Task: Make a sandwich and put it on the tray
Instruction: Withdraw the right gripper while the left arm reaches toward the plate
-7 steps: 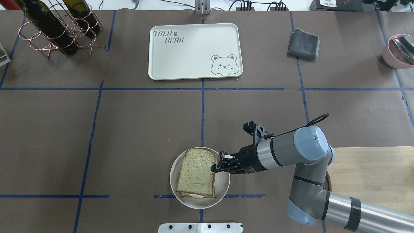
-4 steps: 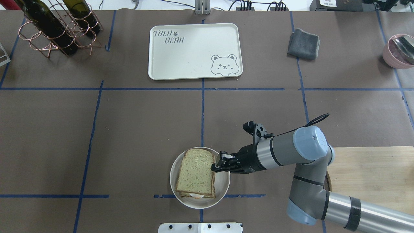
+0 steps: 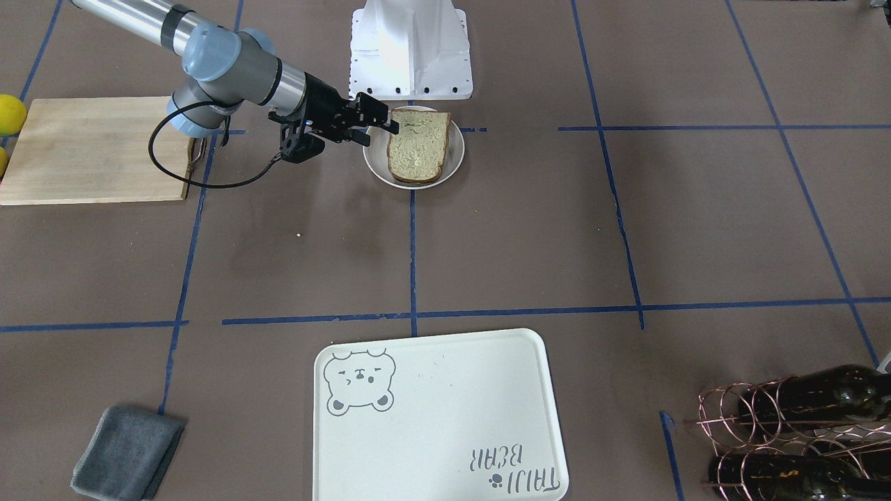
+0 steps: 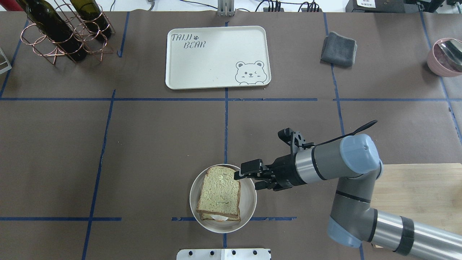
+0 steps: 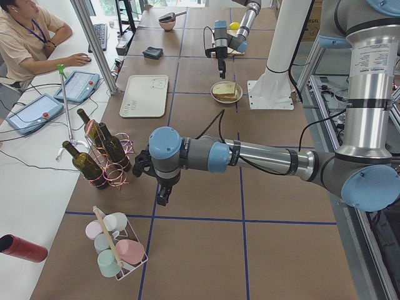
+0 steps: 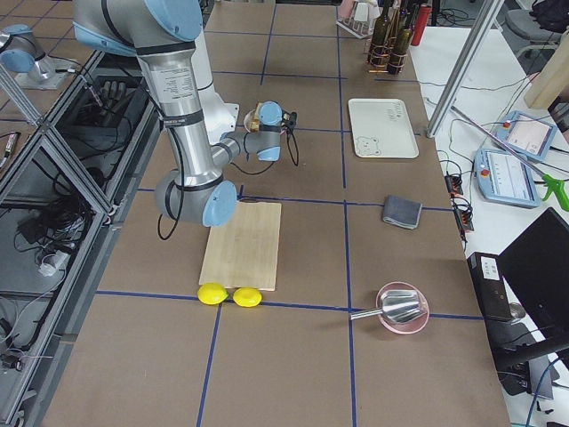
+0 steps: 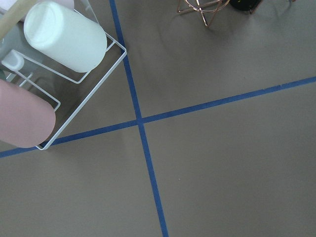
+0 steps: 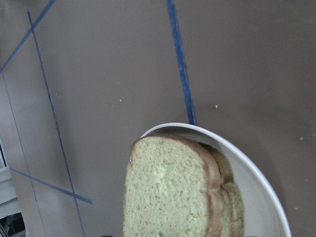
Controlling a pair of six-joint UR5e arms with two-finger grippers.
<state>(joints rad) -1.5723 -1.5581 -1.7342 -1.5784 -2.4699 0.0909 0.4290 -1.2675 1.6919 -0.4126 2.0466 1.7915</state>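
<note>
Our right claw (image 4: 247, 179) has backed off, jaws now apart; just beside it the sandwich (image 4: 219, 193) sits on its plate (image 4: 249, 206), seemingly complete, 2 slices stacked. The tray (image 4: 216, 57), well beyond, awaits. Left claw (image 5: 162, 195): we cannot tell.

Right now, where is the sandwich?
In the overhead view, the sandwich sits on the small white plate at the bottom middle, just left of the right gripper, far from the tray.
</note>
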